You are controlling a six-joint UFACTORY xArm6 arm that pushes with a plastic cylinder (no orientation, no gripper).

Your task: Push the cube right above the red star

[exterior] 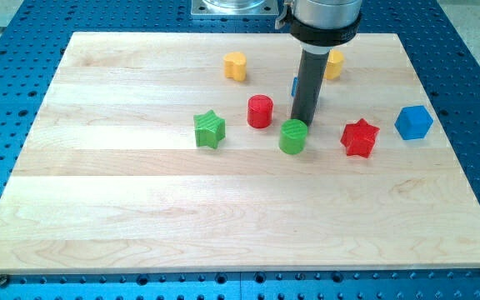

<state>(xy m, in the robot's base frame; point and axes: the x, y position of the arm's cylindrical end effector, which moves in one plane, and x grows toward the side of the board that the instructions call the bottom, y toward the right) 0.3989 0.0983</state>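
Upright, my tip (301,122) touches the green cylinder (292,137), holding nothing.

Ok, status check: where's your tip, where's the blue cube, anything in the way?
My tip behind the green cylinder. Blue cube to the view's right of the red star, untouched. Another blue block mostly hidden behind the rod.

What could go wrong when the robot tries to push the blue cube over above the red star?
1. My tip sits right behind the green cylinder, far from the blue cube; moving off could knock the cylinder.
2. The cube lies right of the red star and close to it; a push might bump the star too.
3. The cube is near the board's right edge, so a stray shove could send it off.
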